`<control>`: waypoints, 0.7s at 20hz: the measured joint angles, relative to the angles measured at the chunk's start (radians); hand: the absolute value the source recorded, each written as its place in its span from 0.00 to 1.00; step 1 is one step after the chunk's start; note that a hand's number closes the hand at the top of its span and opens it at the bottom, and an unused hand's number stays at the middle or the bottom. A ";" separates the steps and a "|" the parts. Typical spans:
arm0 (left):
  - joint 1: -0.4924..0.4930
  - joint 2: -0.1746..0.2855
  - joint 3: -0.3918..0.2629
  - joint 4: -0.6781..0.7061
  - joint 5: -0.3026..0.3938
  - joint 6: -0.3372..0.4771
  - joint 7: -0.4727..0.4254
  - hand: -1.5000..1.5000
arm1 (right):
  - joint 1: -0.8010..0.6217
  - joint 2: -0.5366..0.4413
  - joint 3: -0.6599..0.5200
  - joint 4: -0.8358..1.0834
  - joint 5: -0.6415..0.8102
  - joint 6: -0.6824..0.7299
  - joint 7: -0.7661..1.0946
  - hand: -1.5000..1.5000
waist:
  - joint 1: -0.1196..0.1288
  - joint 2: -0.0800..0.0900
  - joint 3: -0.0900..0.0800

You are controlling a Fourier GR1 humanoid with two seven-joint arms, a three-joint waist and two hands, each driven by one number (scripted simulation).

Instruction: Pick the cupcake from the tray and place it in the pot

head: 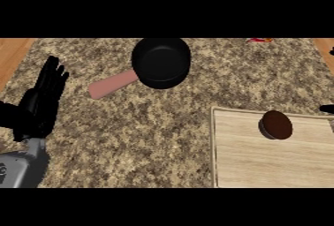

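The cupcake (276, 125), dark brown and round from above, sits near the far edge of the pale wooden tray (261, 167) at the lower right. The black pot (161, 62) with a pink handle (112, 85) stands on the counter at the top centre, with nothing inside. My left hand (40, 106) rests open at the left edge, fingers up, far from both. Only a small dark part of my right hand (327, 108) shows at the right edge, just right of the cupcake and apart from it.
The speckled stone counter (150, 132) spreads between pot and tray. A small red object (259, 39) lies at the far edge. Wood strips (13, 53) border the counter at left and right.
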 measured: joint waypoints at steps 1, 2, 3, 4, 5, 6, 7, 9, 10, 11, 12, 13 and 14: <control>0.000 -0.002 0.004 0.005 0.001 -0.001 -0.001 0.50 | -0.011 -0.015 0.012 0.013 0.019 0.010 -0.005 0.00 | -0.001 -0.001 -0.001; 0.005 0.005 0.010 -0.006 0.005 -0.003 0.009 0.50 | -0.011 -0.034 0.027 0.007 0.036 0.022 0.002 0.00 | -0.003 -0.003 -0.001; 0.006 0.003 0.009 -0.007 0.001 -0.001 0.012 0.50 | -0.021 -0.054 0.048 0.005 0.059 0.033 0.013 0.00 | -0.003 -0.004 -0.002; 0.000 0.001 0.008 -0.007 -0.001 0.004 0.020 0.50 | -0.030 -0.079 0.068 -0.008 0.078 0.050 0.030 0.00 | -0.006 -0.005 -0.002; 0.004 0.000 0.005 -0.010 -0.008 0.008 0.020 0.50 | -0.037 -0.098 0.093 -0.021 0.102 0.061 0.045 0.00 | -0.007 -0.007 -0.003; 0.007 0.001 0.006 -0.006 -0.011 0.007 0.017 0.50 | -0.043 -0.117 0.119 -0.040 0.126 0.072 0.062 0.00 | -0.008 -0.008 -0.003; 0.003 0.000 0.006 -0.003 -0.013 0.009 0.020 0.50 | -0.054 -0.130 0.149 -0.064 0.154 0.081 0.083 0.00 | -0.010 -0.009 -0.004; -0.002 0.001 0.010 0.003 -0.014 0.007 0.023 0.50 | -0.069 -0.160 0.198 -0.102 0.203 0.099 0.106 0.00 | -0.013 -0.010 -0.004; -0.010 -0.001 0.012 0.008 -0.013 0.008 0.027 0.50 | -0.073 -0.165 0.226 -0.121 0.234 0.097 0.115 0.00 | -0.014 -0.010 -0.005; -0.004 0.003 0.018 0.008 -0.010 0.001 0.023 0.50 | -0.073 -0.173 0.249 -0.142 0.259 0.099 0.124 0.00 | -0.015 -0.011 -0.005; -0.008 0.004 0.023 0.006 -0.008 0.002 0.030 0.50 | -0.077 -0.179 0.272 -0.172 0.280 0.105 0.147 0.00 | -0.018 -0.012 -0.005; 0.000 0.006 0.028 0.011 -0.005 -0.007 0.020 0.50 | -0.083 -0.186 0.292 -0.196 0.301 0.114 0.166 0.00 | -0.019 -0.013 -0.005; 0.000 0.008 0.034 0.014 -0.004 -0.010 0.019 0.50 | -0.082 -0.195 0.307 -0.214 0.319 0.122 0.174 0.00 | -0.021 -0.013 -0.005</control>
